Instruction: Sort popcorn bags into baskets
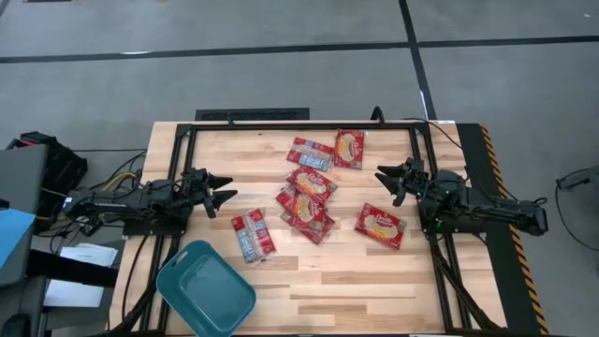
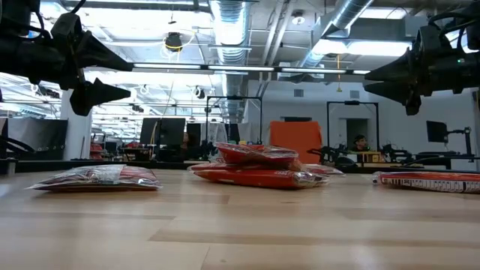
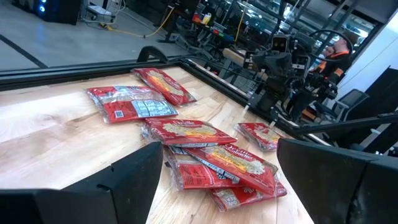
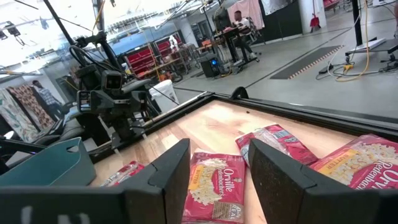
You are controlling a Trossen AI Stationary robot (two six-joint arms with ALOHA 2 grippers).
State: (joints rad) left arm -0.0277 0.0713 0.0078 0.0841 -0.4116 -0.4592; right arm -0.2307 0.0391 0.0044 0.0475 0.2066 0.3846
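Note:
Several red popcorn bags lie flat on the wooden table: a stacked cluster [image 1: 306, 201] in the middle, two at the far side [image 1: 328, 150], one toward the right [image 1: 380, 225], one toward the near left [image 1: 252, 234]. The teal basket [image 1: 205, 289] sits at the near left corner. My left gripper [image 1: 223, 192] hovers open above the table's left part, fingers pointing toward the cluster [image 3: 211, 155]. My right gripper [image 1: 388, 181] hovers open on the right, pointing toward the middle; a bag [image 4: 214, 186] shows past its fingers. Both are raised in the low view, left [image 2: 105, 71] and right [image 2: 386, 79].
A black frame [image 1: 309, 124] borders the table's far, left and right sides. Cables and equipment lie off the left edge [image 1: 56, 201]. Bare wood lies along the near edge, right of the basket. People sit in the room behind [image 4: 236, 22].

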